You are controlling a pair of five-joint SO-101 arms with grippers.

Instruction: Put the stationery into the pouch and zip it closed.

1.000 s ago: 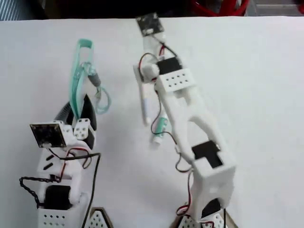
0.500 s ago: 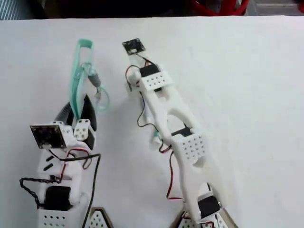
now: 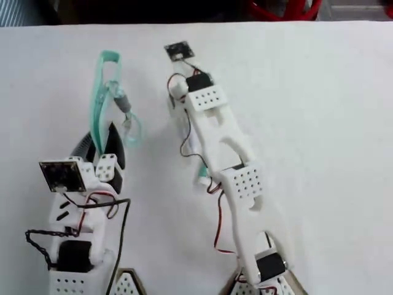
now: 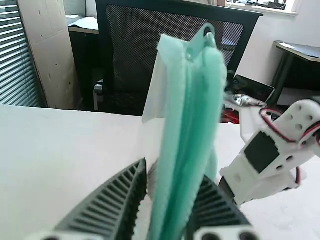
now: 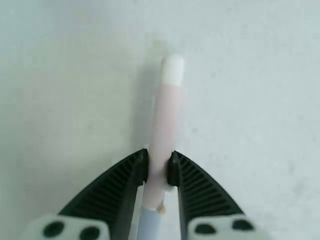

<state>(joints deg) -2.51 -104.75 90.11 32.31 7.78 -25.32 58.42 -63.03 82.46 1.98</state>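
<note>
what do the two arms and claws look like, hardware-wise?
Left arm and right arm: white printed plastic, hole-grid panels, black motor blocks, red and black wires. Left claw and right claw: black ribbed fingers on white bases.

No lettering, number, label or sign was legible to me anywhere: none on the teal pouch [image 4: 187,125], none on the pen [image 5: 165,120], none on the white table [image 3: 319,92].

Office, mesh chair [image 4: 129,50], window blinds [image 4: 15,55]
</note>
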